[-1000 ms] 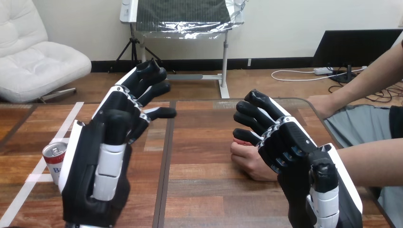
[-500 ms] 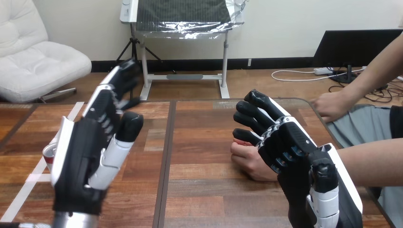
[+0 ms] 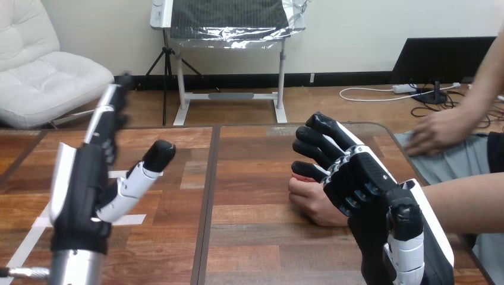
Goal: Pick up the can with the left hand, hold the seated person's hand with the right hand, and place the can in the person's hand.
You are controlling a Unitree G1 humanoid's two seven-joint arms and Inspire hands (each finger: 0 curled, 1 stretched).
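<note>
My left hand (image 3: 80,190) is raised over the left part of the table, seen edge-on, open, with straight fingers pointing up and away and the thumb stretched to the right. It covers the spot where the can stands, so the can is hidden behind it. My right hand (image 3: 371,196) hovers at the right, open, its fingers loosely bent. The person's hand (image 3: 312,199) rests as a loose fist on the table below those fingers. I cannot tell whether the two touch.
The wooden table (image 3: 249,237) has a dark seam running down its middle and white tape lines (image 3: 128,219) at the left. The person's other hand (image 3: 440,132) is off the table's far right corner, over their lap.
My left hand has swung to the left and turned edge-on, now covering the can. The person's hand at the far right has dropped towards their lap. My right hand has not moved.
</note>
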